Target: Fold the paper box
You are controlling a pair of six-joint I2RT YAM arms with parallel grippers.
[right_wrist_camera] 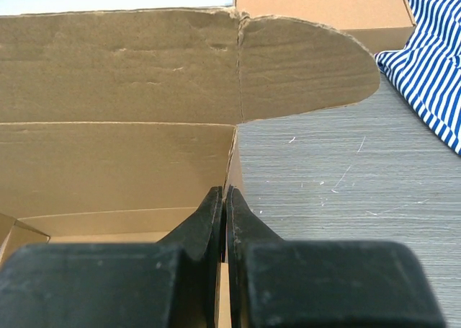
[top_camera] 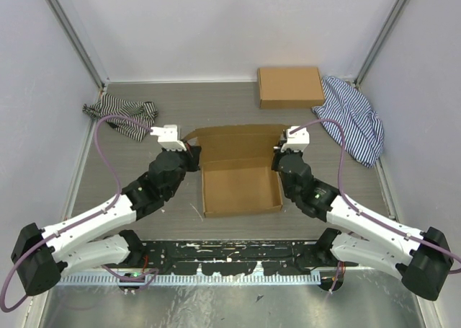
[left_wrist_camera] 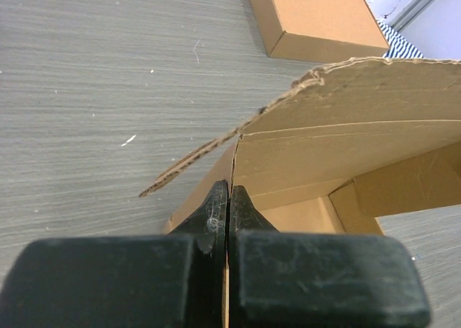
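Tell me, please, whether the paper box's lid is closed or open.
Open: the paper box shows its bare inner floor from above, and its lid panel stands up at the back, not over it.

We're in a robotics lab test cell: plain white walls (top_camera: 216,25) close off 3 sides, with aluminium frame posts (top_camera: 72,32) running up the far corners. On the grey wood-grain table (top_camera: 216,104), 2 robot arms (top_camera: 108,216) sit on a black rail (top_camera: 230,256) at the near edge, trailing purple cables (top_camera: 108,137).
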